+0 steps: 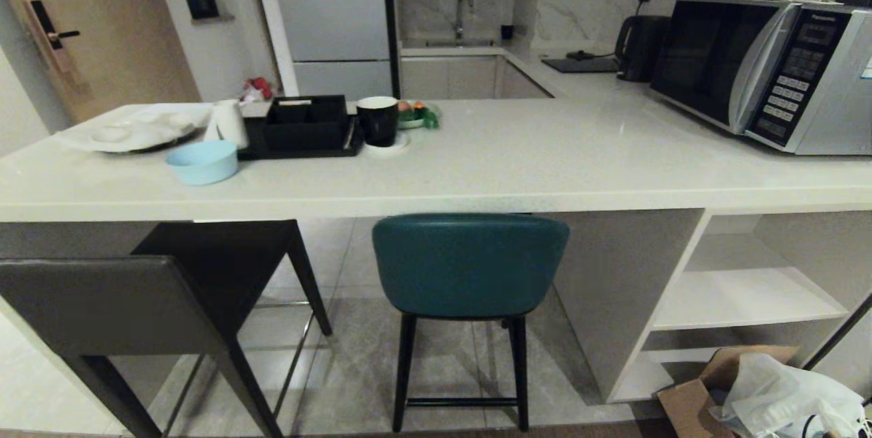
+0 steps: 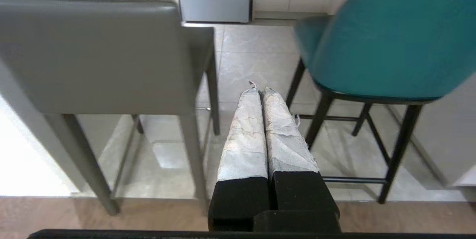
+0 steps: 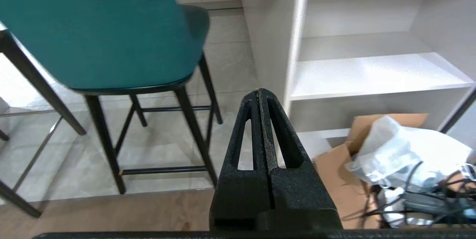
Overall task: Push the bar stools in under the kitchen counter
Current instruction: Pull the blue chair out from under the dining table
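The counter (image 1: 477, 172) is overhanging only the front of the teal stool (image 1: 470, 264); the grey stool (image 1: 109, 302), left of it, is standing farther out. Both are awaiting a push, the left gripper (image 2: 260, 92) and right gripper (image 3: 261, 94) hanging clenched, empty.

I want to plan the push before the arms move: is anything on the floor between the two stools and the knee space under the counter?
Nothing visible blocks either. The grey stool and the teal stool face open tiled floor under the kitchen counter. The cardboard box lies off to the right, by the shelves.
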### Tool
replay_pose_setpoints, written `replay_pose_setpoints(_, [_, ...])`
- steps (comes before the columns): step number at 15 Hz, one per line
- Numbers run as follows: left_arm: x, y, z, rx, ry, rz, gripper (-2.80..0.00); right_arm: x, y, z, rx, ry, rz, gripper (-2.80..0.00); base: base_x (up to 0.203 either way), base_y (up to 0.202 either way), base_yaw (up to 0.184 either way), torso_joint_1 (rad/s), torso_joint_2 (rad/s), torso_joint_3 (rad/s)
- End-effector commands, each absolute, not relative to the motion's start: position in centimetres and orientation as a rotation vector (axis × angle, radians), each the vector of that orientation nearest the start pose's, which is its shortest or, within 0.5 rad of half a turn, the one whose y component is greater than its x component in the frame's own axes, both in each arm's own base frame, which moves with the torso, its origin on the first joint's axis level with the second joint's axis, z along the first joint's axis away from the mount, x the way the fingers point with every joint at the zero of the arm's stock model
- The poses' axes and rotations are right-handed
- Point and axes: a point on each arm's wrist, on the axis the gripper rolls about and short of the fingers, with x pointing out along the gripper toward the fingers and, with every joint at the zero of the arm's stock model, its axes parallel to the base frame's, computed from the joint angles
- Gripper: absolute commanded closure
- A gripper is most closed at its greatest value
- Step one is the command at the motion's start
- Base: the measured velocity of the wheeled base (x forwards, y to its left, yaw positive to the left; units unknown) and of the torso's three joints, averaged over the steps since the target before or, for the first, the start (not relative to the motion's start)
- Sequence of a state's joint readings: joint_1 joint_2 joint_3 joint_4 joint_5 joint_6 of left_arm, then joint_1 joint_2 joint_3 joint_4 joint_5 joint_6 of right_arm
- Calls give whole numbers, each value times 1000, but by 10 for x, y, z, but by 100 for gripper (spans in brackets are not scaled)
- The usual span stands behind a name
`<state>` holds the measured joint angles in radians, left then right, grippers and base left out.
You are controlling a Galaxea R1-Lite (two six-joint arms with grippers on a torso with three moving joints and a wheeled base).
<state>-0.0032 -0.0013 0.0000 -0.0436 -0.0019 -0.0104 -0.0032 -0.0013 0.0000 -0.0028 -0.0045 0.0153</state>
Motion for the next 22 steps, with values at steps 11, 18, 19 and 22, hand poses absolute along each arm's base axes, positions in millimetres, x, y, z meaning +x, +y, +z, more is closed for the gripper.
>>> replay_pose_setpoints(11, [-21, 0, 74, -12, -25, -6, 0, -23, 0, 76, 15, -4, -8, 0, 0, -80, 1, 1, 2, 1])
replay_pose_setpoints(18, [-21, 0, 75, -11, -25, -5, 0, -23, 0, 76, 15, -6, -8, 0, 0, 0, 0, 0, 0, 0])
replay_pose_setpoints(19, [-21, 0, 74, -11, -25, -3, 0, -23, 0, 76, 16, -5, -8, 0, 0, 0, 0, 0, 0, 0])
replay_pose_setpoints(22, [-21, 0, 75, -11, -26, -4, 0, -23, 0, 76, 15, -6, -8, 0, 0, 0, 0, 0, 0, 0])
